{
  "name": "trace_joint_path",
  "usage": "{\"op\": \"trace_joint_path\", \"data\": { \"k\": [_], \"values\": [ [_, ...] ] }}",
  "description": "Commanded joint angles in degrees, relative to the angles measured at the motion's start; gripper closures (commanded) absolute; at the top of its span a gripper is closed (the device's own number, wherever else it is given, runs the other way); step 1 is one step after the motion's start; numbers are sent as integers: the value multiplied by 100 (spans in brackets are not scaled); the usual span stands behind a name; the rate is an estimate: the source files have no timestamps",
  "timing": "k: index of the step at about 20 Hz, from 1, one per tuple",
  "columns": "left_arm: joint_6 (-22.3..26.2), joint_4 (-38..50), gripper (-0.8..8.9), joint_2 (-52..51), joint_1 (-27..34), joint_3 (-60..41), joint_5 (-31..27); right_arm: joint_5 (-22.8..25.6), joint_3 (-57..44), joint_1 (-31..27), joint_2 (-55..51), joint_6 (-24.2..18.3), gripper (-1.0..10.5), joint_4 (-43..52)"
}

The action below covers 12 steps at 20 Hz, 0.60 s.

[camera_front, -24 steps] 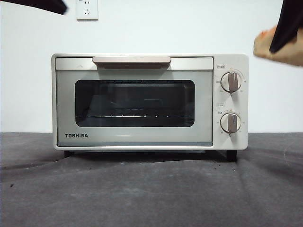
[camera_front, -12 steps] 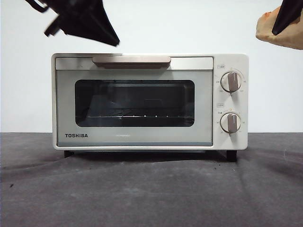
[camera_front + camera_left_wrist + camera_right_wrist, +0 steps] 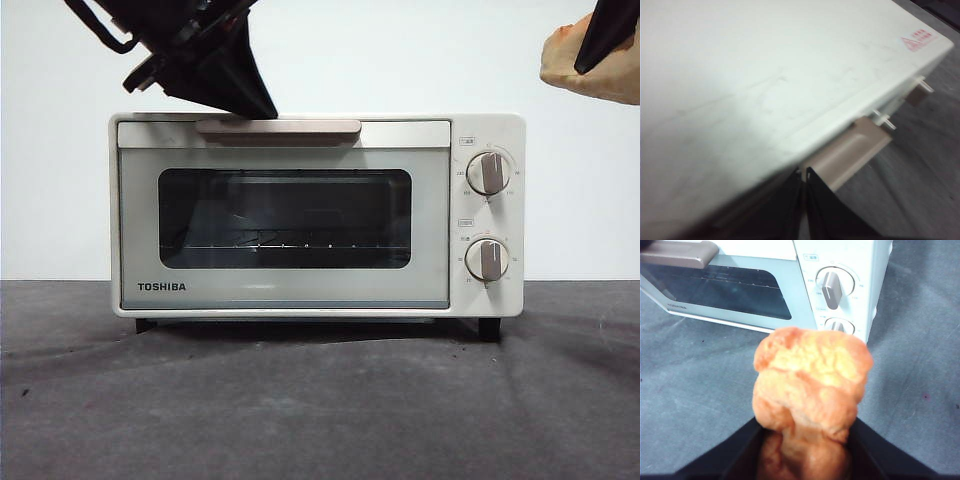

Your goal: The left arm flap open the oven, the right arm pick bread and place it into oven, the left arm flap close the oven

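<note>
The cream-white TOSHIBA oven (image 3: 285, 215) stands on the dark cloth with its glass door shut. My left gripper (image 3: 262, 108) hangs at the oven's top left, its tip right at the tan handle (image 3: 278, 127). In the left wrist view its jaws (image 3: 804, 175) are pressed together at the handle (image 3: 852, 150), over the oven's top (image 3: 765, 75). My right gripper (image 3: 598, 45) is high at the right, shut on the golden bread (image 3: 600, 70). In the right wrist view the bread (image 3: 810, 385) sits between the jaws, above the cloth in front of the knobs (image 3: 830, 287).
Dark wrinkled cloth (image 3: 320, 400) covers the table in front of the oven. A white wall with a socket (image 3: 184, 20) stands behind. Two knobs (image 3: 487, 173) are on the oven's right panel.
My left gripper has come in from the top left and dropped down to the oven's handle. The right gripper rose slightly with the bread, then held still.
</note>
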Motion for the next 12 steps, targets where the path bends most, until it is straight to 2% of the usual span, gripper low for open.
{"op": "trace_joint_path", "data": {
  "k": [1, 12],
  "values": [
    [66, -330, 796, 153, -210, 61, -11, 9, 120, 35, 22, -70, 756, 52],
    [-9, -1902, 797, 153, -1104, 61, -7, 7, 122, 35, 22, -81, 756, 87]
  ]
}}
